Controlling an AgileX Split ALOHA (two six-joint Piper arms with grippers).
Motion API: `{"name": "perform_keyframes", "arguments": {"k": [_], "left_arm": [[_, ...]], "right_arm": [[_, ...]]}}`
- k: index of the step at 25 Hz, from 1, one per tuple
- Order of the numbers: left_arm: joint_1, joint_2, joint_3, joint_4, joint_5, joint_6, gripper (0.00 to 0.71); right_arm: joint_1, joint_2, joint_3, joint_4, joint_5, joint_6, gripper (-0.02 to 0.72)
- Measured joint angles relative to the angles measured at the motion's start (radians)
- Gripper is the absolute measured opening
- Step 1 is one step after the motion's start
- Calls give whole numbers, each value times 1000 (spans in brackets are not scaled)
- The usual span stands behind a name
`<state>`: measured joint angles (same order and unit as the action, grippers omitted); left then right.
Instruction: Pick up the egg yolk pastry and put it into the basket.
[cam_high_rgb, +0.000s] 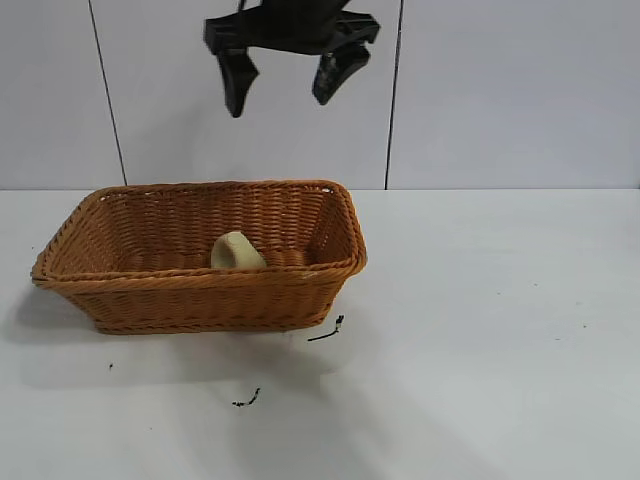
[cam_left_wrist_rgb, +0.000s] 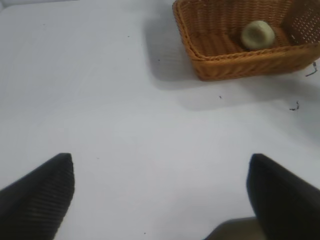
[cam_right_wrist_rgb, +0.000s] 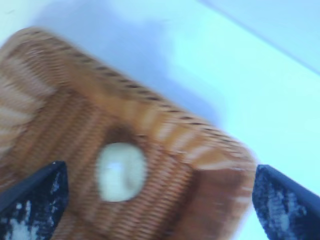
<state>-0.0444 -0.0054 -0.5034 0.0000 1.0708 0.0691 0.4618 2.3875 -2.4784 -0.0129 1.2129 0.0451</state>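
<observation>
The egg yolk pastry (cam_high_rgb: 237, 251) lies tilted on its side inside the orange-brown wicker basket (cam_high_rgb: 200, 274), near the basket's middle. My right gripper (cam_high_rgb: 282, 98) hangs high above the basket, open and empty. In the right wrist view the pastry (cam_right_wrist_rgb: 120, 171) sits on the basket floor between the spread fingers of the right gripper (cam_right_wrist_rgb: 159, 172), far below them; the basket rim (cam_right_wrist_rgb: 150, 107) runs across that view. My left gripper (cam_left_wrist_rgb: 160, 165) is open and empty over bare table, well away from the basket (cam_left_wrist_rgb: 235, 56) and the pastry (cam_left_wrist_rgb: 257, 34). It does not show in the exterior view.
Two small black scraps (cam_high_rgb: 328, 330) (cam_high_rgb: 247, 399) lie on the white table in front of the basket. A grey panelled wall stands behind. Open table surface extends to the right of the basket.
</observation>
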Motion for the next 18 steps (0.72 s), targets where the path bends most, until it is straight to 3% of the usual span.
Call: {"name": "perform_keyframes", "arguments": {"k": [5,6,10,14,18], "left_arm": [[0,0,0,0,0,0,696],[0,0,0,0,0,0,696],[0,0,0,0,0,0,696],[0,0,0,0,0,0,696],[0,0,0,0,0,0,696]], "right_arm": [[-127,0,0,-3,0,-4,693],[-201,0,0,-4,0,-4,693],[-327,0,0,-7,0,-4,693],[-406,-12,1,0,1,-4,693],[-419,-52,3,-3,2,-4,693]]}}
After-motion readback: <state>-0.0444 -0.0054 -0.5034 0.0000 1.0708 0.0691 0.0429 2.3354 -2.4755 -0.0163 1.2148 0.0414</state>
